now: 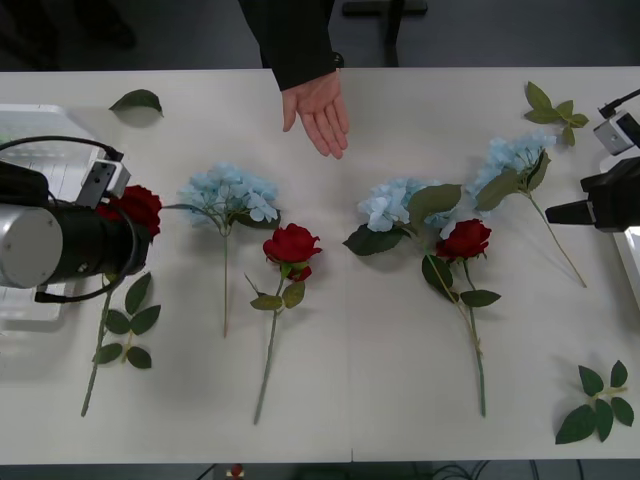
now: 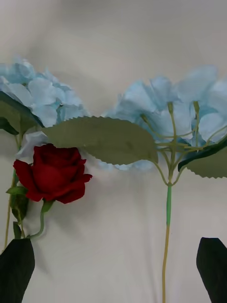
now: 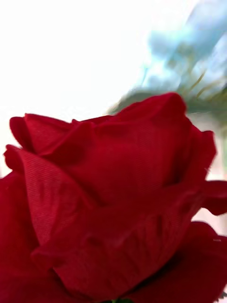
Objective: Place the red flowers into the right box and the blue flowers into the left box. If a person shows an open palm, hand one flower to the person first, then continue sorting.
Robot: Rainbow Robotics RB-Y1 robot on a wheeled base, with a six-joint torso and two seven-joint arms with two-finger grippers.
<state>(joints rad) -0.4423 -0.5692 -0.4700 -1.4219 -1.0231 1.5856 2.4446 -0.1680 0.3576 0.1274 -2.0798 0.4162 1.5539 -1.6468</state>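
Left tool (image 1: pixel 128 232) is seen at the leftmost red rose (image 1: pixel 137 206), whose bloom crowds the left wrist view; whether it is closed on the stem cannot be told. An open palm (image 1: pixel 320 112) is held out over the far side of the bench (image 1: pixel 400 400), so a flower is judged to be owed to the person first. The stem should be carried bloom-first toward the palm. Right tool (image 2: pixel 113 265), spread wide with nothing held, hovers over a blue flower (image 2: pixel 175 118).
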